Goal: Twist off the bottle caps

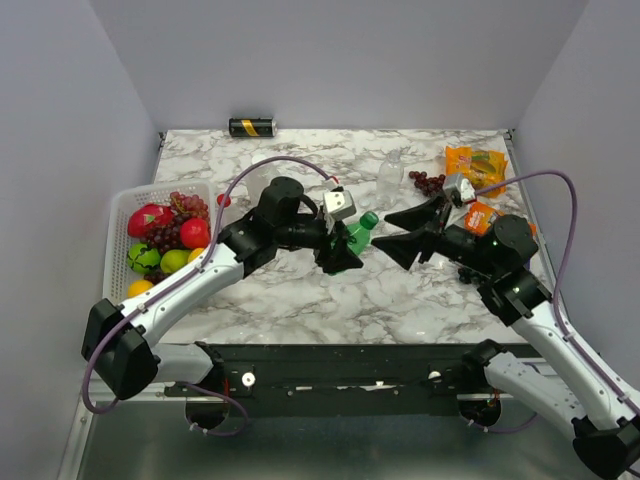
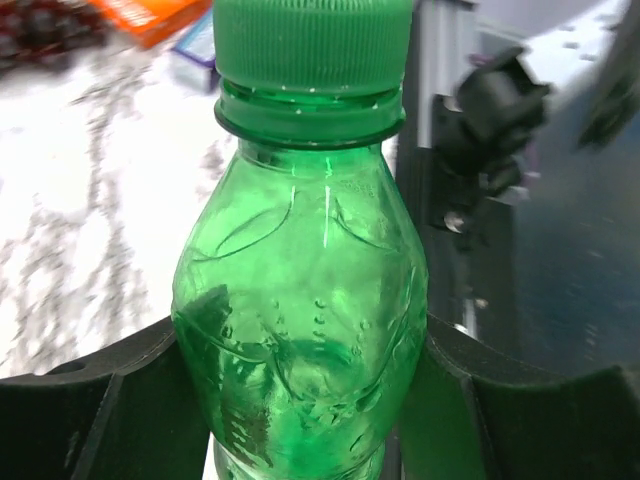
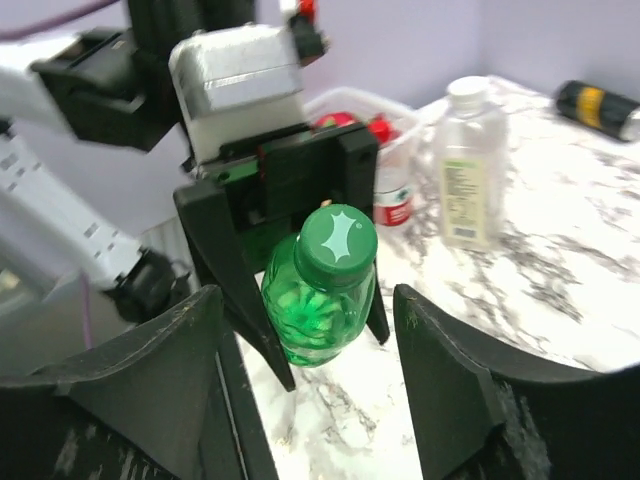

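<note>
While the green bottle [image 1: 358,235] is clamped round its embossed, translucent body by the left gripper [image 1: 338,256] and held tilted over the middle of the marbled table [image 1: 400,300], its ridged green cap [image 3: 337,243] is seen seated on the neck. The unscrewing of this bottle is therefore judged to be in hand, not finished. The right gripper [image 1: 388,232] is spread wide, a jaw at each side of the cap, neither touching it. A closing on the ridges and a twist about the neck are judged to be needed next. Farther off, a clear bottle [image 3: 468,165] with a white cap is stood upright, with a small red-labelled bottle [image 3: 393,190] near it. At the far edge a black-and-gold can [image 1: 252,127] is laid on its side.
</note>
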Available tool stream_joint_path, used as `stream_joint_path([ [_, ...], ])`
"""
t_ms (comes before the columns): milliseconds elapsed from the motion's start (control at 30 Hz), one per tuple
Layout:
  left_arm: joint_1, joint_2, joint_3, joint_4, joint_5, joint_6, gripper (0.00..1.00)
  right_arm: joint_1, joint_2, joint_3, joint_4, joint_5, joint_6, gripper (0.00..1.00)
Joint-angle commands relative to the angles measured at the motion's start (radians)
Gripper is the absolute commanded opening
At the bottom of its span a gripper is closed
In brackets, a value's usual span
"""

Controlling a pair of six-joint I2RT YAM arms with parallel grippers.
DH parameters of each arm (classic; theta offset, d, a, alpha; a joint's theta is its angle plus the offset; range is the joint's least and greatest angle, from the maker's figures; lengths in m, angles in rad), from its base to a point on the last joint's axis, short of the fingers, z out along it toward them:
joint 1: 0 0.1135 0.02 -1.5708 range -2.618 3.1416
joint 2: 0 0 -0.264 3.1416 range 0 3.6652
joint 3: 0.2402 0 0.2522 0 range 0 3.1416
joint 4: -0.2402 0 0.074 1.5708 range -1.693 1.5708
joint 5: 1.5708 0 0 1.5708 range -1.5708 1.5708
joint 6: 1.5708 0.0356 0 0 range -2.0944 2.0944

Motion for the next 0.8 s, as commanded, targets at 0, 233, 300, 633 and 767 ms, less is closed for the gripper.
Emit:
stream_joint_path([
  [0,-0.052,-0.031,-0.019,0.012,-0.364,0.007,0.21,0.004,-0.083,0.0,-0.104,0.291,0.057,0.76],
  [233,-0.096,-0.008,-0.036,0.041,-0.492,-0.104,0.21,0.007,-0.037,0.027,-0.115,0.279,0.174,0.63],
  [300,-0.103,-0.003,-0.037,0.041,-0.499,-0.109,0.21,0.013,-0.011,0.029,-0.107,0.274,0.193,0.62],
  [633,-0.126,0.017,-0.028,0.015,-0.529,-0.095,0.21,0.051,0.089,0.037,-0.042,0.239,0.233,0.61],
  [767,-0.132,0.025,-0.023,0.002,-0.544,-0.085,0.21,0.062,0.1,0.037,-0.016,0.242,0.237,0.62],
])
